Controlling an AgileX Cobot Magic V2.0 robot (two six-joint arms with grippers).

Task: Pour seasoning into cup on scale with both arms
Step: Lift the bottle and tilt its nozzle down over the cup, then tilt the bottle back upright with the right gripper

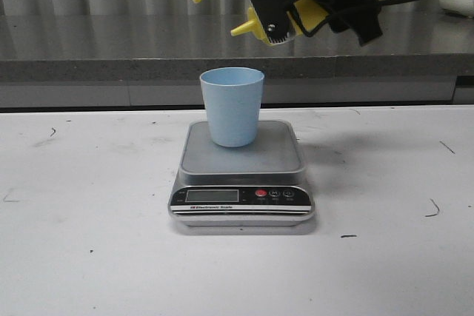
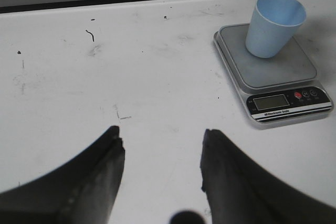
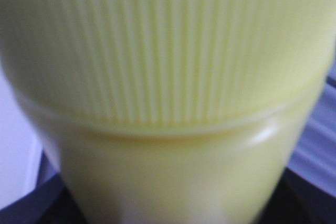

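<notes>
Right tool [image 1: 285, 16]: clamped on the seasoning bottle [image 1: 311, 9], carried tipped over in the air, nozzle toward 9 o'clock in the front view and slightly down. You will find its tip above the cup's mouth, roughly in line with its middle in the front view. In the right wrist view the ribbed yellow body fills the picture.

Left tool [image 2: 160, 174]: fingers about half open, holding nothing, high over the bare surface [image 2: 131, 77], with the scale well apart at its 1 o'clock.

Cup [image 1: 232, 106]: pale blue, upright, on the rear half of the scale [image 1: 243, 172] platform. You cannot see its inside from here.

Progress, as a judgement: bottle lifted and tilted, cup placed; no stream is visible, so pouring appears not yet begun. Left for you: make sure the nozzle is over the mouth, tip further or squeeze, then watch the display, which is unreadable at this size.

Count: one bottle, one cup, one scale, two tools.
</notes>
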